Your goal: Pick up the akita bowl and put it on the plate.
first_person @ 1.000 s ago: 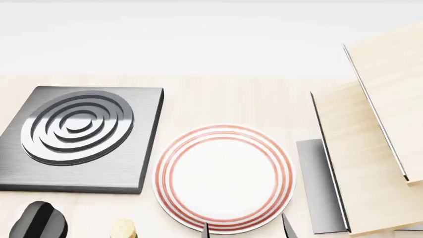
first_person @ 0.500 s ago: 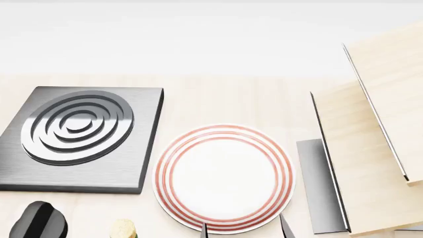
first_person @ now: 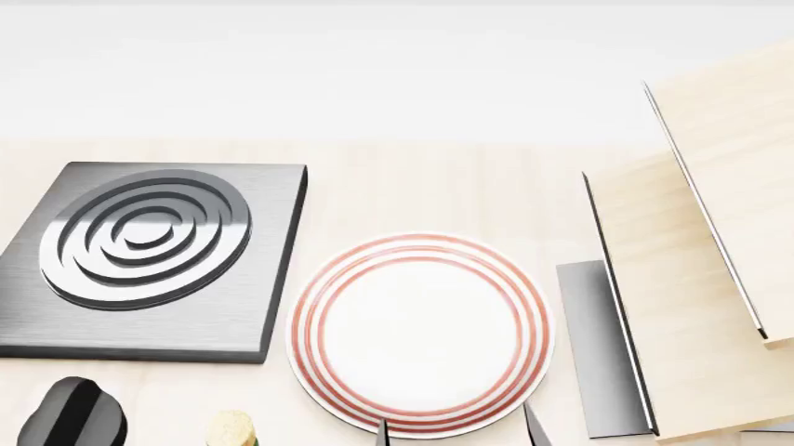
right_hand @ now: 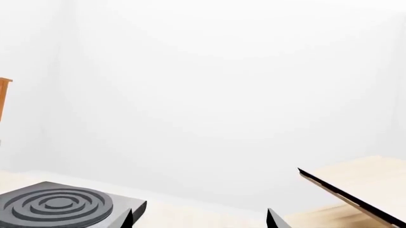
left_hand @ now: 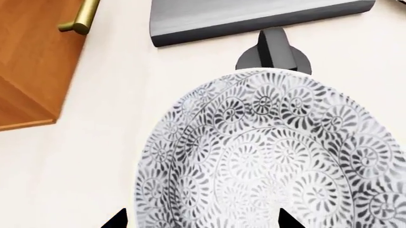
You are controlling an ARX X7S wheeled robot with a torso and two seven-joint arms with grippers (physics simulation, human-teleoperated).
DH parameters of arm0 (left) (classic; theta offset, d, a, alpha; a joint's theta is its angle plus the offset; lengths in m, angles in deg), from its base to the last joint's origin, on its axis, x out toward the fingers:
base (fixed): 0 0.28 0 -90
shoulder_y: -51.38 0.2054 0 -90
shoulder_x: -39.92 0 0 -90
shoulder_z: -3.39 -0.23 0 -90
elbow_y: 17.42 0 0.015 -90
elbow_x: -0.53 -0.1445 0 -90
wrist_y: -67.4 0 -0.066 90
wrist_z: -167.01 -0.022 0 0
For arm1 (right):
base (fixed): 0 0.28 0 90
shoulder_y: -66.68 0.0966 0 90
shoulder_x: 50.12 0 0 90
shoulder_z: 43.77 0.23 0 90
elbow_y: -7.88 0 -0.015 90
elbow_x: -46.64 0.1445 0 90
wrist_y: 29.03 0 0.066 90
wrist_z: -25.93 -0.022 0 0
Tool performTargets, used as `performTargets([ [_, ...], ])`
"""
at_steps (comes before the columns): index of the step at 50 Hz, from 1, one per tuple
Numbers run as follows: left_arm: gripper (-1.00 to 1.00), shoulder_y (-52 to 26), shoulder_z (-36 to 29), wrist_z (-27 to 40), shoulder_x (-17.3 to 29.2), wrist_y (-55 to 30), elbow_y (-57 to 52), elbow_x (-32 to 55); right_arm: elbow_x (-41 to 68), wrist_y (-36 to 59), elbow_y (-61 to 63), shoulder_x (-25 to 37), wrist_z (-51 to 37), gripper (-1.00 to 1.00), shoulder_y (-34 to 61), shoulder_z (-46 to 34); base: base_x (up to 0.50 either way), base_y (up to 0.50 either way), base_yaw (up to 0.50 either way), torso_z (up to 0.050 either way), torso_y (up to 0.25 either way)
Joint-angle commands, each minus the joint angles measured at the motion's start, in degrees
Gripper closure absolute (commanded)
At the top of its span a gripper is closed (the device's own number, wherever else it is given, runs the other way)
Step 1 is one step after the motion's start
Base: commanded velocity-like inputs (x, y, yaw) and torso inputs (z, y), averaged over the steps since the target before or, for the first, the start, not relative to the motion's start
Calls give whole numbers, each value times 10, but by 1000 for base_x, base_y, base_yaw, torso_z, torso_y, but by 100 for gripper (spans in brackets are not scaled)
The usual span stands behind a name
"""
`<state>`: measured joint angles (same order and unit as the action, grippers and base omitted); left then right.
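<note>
Grey-black floral pattern fills most of the left wrist view: the akita bowl [left_hand: 266,156] sits upright on the pale wooden counter [left_hand: 108,142], its inside facing the camera. The two dark tips of the left gripper [left_hand: 199,221] show at that picture's lower edge, one just outside the bowl's rim and one over its patterned inside, set wide apart; they straddle the rim, but contact cannot be judged. Just beyond the bowl lies a black knob [left_hand: 273,52], and past that the edge of the square grey burner [left_hand: 254,16]. A brown wooden cabinet [left_hand: 32,61] with a brass handle [left_hand: 79,21] stands off to one side. In the head view the bowl is not visible. The plate [first_person: 419,334], white with red rings, rests flat near the counter's front edge, just beside the burner's [first_person: 155,260] right side, nothing on it. A light wooden rack of slanted boards [first_person: 694,269] occupies the right side of the counter. Two thin dark tips of the right gripper [first_person: 456,429] appear at the plate's near rim, spread apart with nothing between them; the right wrist view shows the same separation, looking over the burner [right_hand: 60,206] toward a blank white wall.
</note>
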<state>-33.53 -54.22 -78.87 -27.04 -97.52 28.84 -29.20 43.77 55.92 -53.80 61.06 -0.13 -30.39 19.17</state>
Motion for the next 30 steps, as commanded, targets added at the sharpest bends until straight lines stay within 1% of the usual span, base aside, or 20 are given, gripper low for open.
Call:
performTargets([
  [1,-100,12,-6,-2,3,-3,5,0,1,-2,-2,1,-2,-100,0,-2,0,0,0,0,0],
  [30,-100,20,18,0,1,6,18,6,1,-1,-7,3,-5,-100,3,-8,0,0,0,0,0],
])
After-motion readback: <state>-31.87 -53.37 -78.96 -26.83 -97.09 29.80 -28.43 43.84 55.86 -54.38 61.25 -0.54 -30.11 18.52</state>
